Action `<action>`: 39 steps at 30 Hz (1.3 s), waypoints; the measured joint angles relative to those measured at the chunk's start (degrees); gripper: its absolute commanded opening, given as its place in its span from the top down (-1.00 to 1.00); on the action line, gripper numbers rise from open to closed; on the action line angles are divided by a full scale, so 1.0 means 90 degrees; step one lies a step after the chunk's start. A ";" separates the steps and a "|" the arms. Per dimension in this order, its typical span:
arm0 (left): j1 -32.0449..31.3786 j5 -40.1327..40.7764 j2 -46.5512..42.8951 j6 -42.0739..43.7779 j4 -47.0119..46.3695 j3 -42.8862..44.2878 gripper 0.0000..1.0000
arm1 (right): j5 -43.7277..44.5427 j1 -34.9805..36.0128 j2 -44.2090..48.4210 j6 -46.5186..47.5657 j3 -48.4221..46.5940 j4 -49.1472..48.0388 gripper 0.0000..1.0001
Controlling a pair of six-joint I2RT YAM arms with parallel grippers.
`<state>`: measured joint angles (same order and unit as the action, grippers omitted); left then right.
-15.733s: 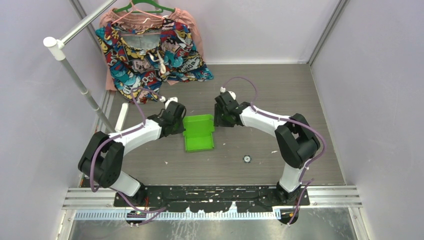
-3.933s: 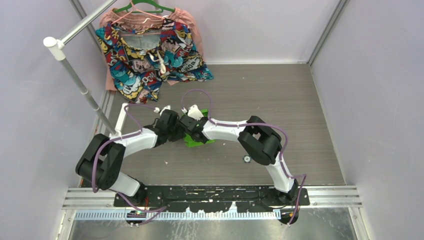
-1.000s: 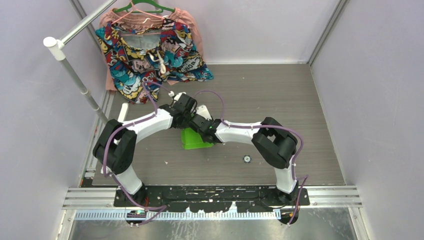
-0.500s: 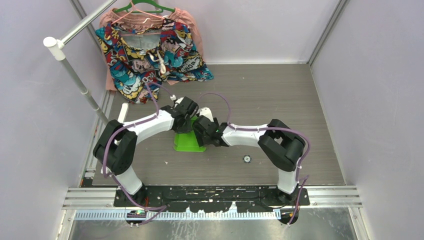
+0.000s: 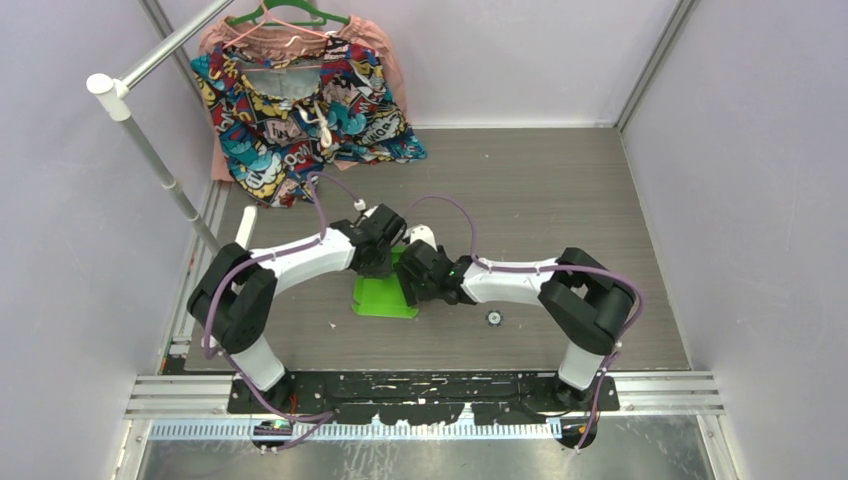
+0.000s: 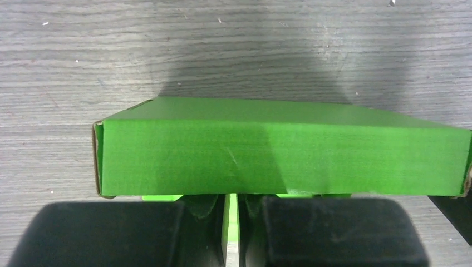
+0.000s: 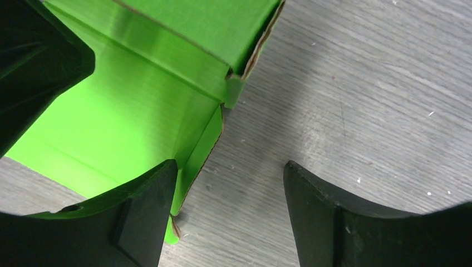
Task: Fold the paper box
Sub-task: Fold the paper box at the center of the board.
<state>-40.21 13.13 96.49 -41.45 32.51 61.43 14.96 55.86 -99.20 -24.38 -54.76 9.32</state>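
Observation:
The paper box (image 5: 382,299) is lime-green card, partly folded, lying on the grey table between the two arms. My left gripper (image 5: 388,262) is at its far edge. In the left wrist view it (image 6: 232,203) is shut on a thin green edge of the box, behind an upright green panel (image 6: 278,150). My right gripper (image 5: 412,285) is at the box's right side. In the right wrist view it (image 7: 229,169) is open. Its left finger (image 7: 144,206) is over the box's inner floor (image 7: 128,122), its right finger (image 7: 323,211) over bare table, astride the side wall.
A colourful patterned garment (image 5: 300,100) hangs on a green hanger at the back left, by a white rail pole (image 5: 150,140). A small round object (image 5: 493,318) lies on the table right of the box. Walls close in on both sides.
Both grippers and the box have shifted nearer and slightly right. The left gripper has swung right over the box's far edge, and the right arm has drawn back to the right.

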 measured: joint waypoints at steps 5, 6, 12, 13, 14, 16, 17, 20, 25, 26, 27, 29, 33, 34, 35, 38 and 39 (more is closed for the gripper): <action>-0.0012 -0.0058 -0.0175 -0.0097 -0.0811 -0.0534 0.81 | -0.0391 0.0168 0.0476 -0.0097 0.0342 -0.0401 -0.92; 0.0012 -0.0073 -0.0257 -0.0141 -0.1090 -0.0653 0.80 | -0.0444 0.0236 0.0571 -0.0097 0.0396 -0.0478 -0.93; 0.0022 -0.0051 -0.0777 -0.0180 -0.1899 -0.0952 0.81 | -0.0699 0.0415 0.0886 -0.0024 0.0420 -0.0954 -0.86; 0.0012 -0.0044 -0.0818 -0.0177 -0.1955 -0.0952 0.81 | -0.0697 0.0420 0.0952 0.0007 0.0420 -0.0988 -0.83; 0.0000 -0.0029 -0.0860 -0.0175 -0.1994 -0.0952 0.79 | -0.0690 0.0420 0.1044 0.0029 0.0420 -0.0991 -0.79; -0.0022 -0.0017 -0.0942 -0.0175 -0.2050 -0.0962 0.72 | -0.0675 0.0427 0.1263 0.0061 0.0425 -0.0962 -0.55; -0.0029 -0.0015 -0.1008 -0.0175 -0.2086 -0.0971 0.69 | -0.0668 0.0437 0.1379 0.0097 0.0437 -0.0937 -0.34; -0.0044 -0.0024 -0.1265 -0.0155 -0.2130 -0.1049 0.62 | -0.0627 0.0442 0.1894 0.0070 0.0551 -0.0935 0.22; -0.0044 -0.0036 -0.1644 -0.0092 -0.2018 -0.1319 0.54 | -0.0556 0.0223 0.2671 -0.0165 0.0673 -0.1122 0.65; -0.0044 -0.0034 -0.1722 -0.0058 -0.1970 -0.1355 0.54 | -0.0561 0.0151 0.2756 -0.0260 0.0736 -0.1163 0.71; -0.0044 -0.0034 -0.1819 -0.0039 -0.1904 -0.1392 0.58 | -0.0571 0.0068 0.2810 -0.0347 0.0814 -0.1185 0.74; -0.0051 -0.0032 -0.2069 -0.0010 -0.1778 -0.1474 0.80 | -0.0709 -0.0114 0.2817 -0.0551 0.0984 -0.1192 0.79; -0.0068 -0.0010 -0.2523 0.0005 -0.1651 -0.1664 1.00 | -0.1027 -0.0447 0.2633 -0.0996 0.1275 -0.1166 0.88; -0.0070 -0.0005 -0.2611 0.0017 -0.1625 -0.1722 1.00 | -0.1088 -0.0503 0.2516 -0.1105 0.1311 -0.1166 0.89; -0.0073 -0.0002 -0.2671 0.0019 -0.1613 -0.1773 0.99 | -0.1134 -0.0522 0.2414 -0.1178 0.1336 -0.1178 0.91; -0.0075 -0.0002 -0.2722 0.0017 -0.1581 -0.1943 1.00 | -0.1304 -0.0525 0.2132 -0.1474 0.1474 -0.1241 0.93; -0.0075 -0.0002 -0.2720 0.0017 -0.1579 -0.2004 1.00 | -0.1365 -0.0532 0.2064 -0.1566 0.1557 -0.1314 0.93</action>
<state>-40.88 13.10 72.01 -41.30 18.31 43.40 2.68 51.07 -80.62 -38.48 -40.75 -2.50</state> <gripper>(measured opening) 0.009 0.054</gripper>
